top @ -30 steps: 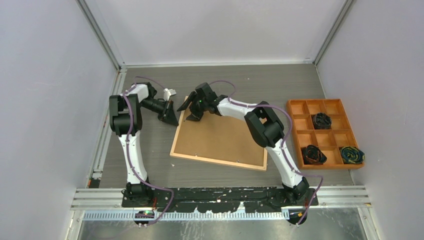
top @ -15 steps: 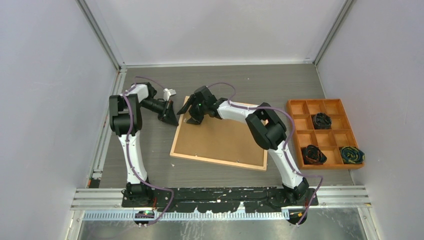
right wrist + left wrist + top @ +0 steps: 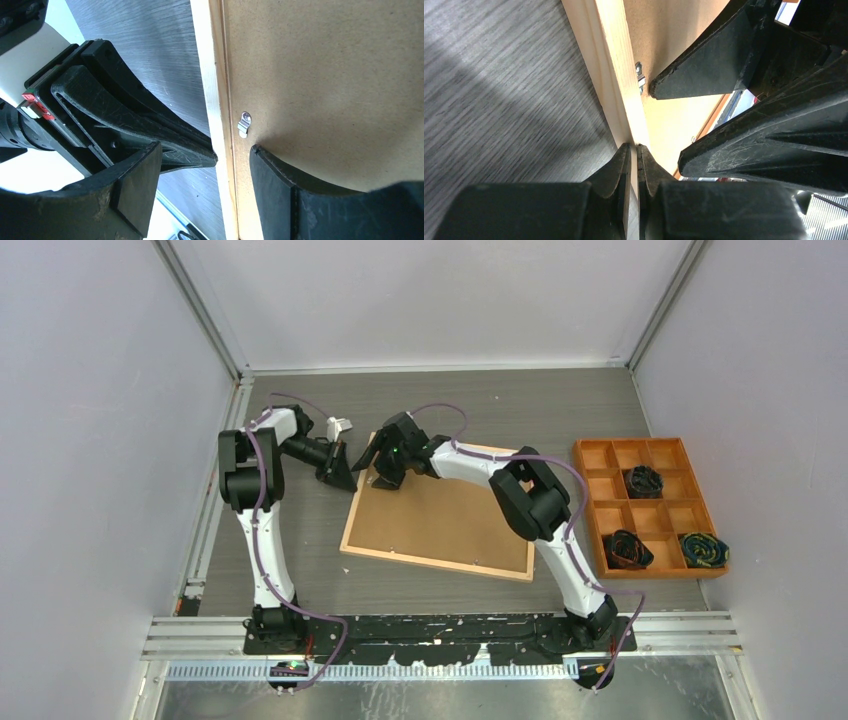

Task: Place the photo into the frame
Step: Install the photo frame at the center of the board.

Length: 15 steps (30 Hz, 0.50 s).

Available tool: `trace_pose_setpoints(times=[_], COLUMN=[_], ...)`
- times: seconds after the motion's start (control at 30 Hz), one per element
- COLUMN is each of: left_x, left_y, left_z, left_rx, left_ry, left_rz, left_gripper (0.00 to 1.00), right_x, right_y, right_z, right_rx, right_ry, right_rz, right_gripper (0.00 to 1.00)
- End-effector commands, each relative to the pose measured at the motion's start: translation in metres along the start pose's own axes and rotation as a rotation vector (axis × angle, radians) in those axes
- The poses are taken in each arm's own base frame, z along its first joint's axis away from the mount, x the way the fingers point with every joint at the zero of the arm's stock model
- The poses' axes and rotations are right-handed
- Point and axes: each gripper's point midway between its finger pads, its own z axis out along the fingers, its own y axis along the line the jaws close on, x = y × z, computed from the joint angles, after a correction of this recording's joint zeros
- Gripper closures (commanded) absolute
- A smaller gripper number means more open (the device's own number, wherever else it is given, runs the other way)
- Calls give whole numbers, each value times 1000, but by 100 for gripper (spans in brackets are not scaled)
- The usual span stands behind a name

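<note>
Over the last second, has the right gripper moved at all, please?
Yes, slightly: the right gripper has edged left, toward the far-left corner of the frame, which has stayed put.

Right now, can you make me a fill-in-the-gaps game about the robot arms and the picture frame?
1. The frame lies face ___ on the table.
2. The left gripper is ___, with its tips at the frame's wooden edge.
3. The right gripper is ___, with one finger beside a small metal clip.
4. In the orange tray, ___ compartments hold dark bundles.

Missing words: down; shut; open; three.
</note>
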Motion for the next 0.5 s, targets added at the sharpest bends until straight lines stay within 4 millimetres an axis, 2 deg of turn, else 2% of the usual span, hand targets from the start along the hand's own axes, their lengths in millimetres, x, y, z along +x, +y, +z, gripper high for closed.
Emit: trace_pose_setpoints(times=[0.0, 0.47], left_x=[3, 3], left_y=[6, 4], left_z=[7, 8], left_rx=[-21, -26], left_ry=[17, 28], left_rz=[33, 43], left_gripper=[92, 92], right_x=[-5, -14], right_y=[-17, -20], right_z=[10, 23], right_rx=[70, 57], right_ry=[-40, -62], right_rz=[-24, 25], right_gripper=[30, 35])
